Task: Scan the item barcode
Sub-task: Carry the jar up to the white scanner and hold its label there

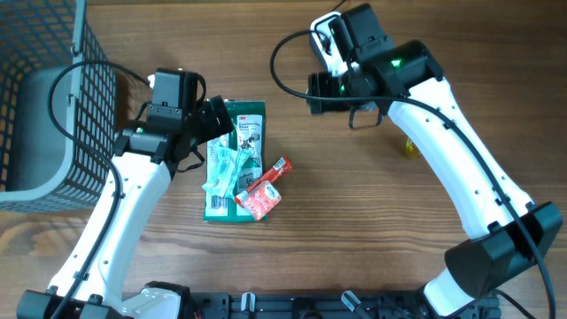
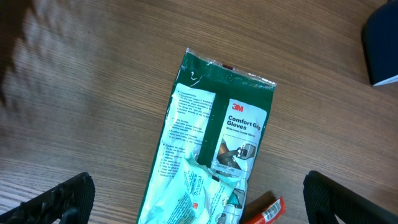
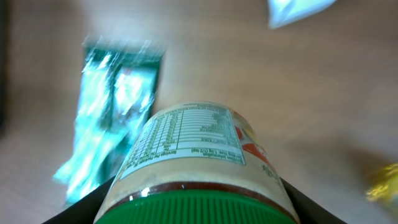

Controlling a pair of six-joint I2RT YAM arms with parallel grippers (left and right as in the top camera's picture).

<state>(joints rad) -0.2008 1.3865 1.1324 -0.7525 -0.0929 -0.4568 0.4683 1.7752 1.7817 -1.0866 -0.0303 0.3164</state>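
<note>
Jaws of right gripper [image 3: 196, 208] clasp jar [image 3: 193, 146]; those of left gripper [image 2: 200, 200] gape wide.

The left arm [image 1: 124, 204] rises from its base at the lower left of the overhead view and leans inward, its wrist turned to the right. The left gripper [image 1: 219, 126] points downward with its jaws spread wide and nothing between them; its dark fingers [image 2: 68, 199] show at the two lower corners of the wrist view. The right arm [image 1: 461, 151] stretches in a long line from the lower right base to the far middle, the wrist bent to the left. The right gripper [image 1: 319, 84] is clamped on a jar [image 3: 193, 155], one finger on each side.
</note>
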